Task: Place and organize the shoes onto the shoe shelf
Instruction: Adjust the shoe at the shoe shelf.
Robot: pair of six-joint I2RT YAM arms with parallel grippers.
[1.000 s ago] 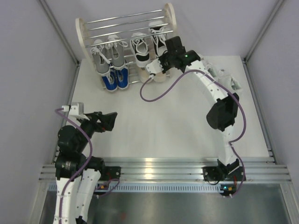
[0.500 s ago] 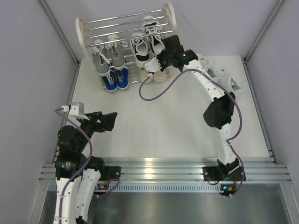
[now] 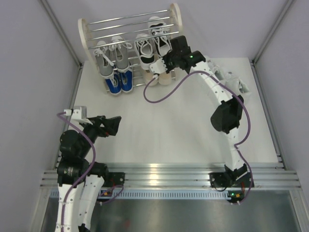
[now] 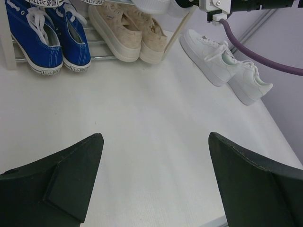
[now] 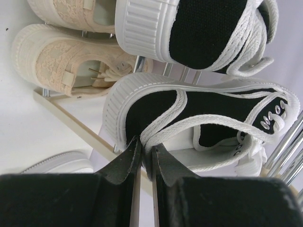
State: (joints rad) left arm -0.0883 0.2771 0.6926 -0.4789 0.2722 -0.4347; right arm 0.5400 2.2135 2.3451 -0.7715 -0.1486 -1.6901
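Now the right hand has pushed its black-and-white shoe higher.

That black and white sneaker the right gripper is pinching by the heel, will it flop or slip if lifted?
Probably bends at the grip: the right gripper pinches the black-and-white sneaker only by its thin fabric heel collar. The thick ribbed sole looks stiff, so the toe may sag. Loose laces could snag the rods.

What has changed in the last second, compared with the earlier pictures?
The right gripper, shut on the heel of a black-and-white shoe, pushed it farther up the shelf, away from the arm bases. The left gripper stayed open and idle; the grey pair and blue pair did not move.
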